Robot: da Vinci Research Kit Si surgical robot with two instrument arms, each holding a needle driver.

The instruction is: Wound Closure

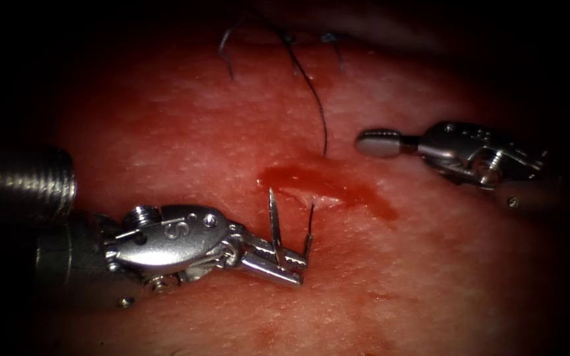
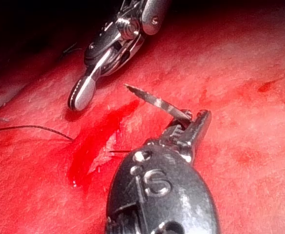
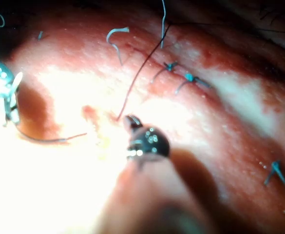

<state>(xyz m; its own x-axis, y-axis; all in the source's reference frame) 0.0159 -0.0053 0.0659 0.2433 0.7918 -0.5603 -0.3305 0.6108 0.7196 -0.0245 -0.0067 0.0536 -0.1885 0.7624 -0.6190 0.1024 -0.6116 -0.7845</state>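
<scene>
Left tool (image 1: 291,264) clamps the needle (image 1: 276,227) mid-curve, both ends clear of the tissue (image 1: 186,132). Right tool (image 1: 379,142) is clenched, holding nothing, right of the cut (image 1: 318,184).

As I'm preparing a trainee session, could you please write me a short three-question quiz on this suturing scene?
1. True or false: the right tool holds the needle.
2. Which tool grips the needle? A) the left tool B) the right tool C) neither
3. Fill in (in / clear of): the needle's point is ___ the tissue.

Key: 1 false, its shut jaws hold nothing; 2 A; 3 clear of.
</scene>
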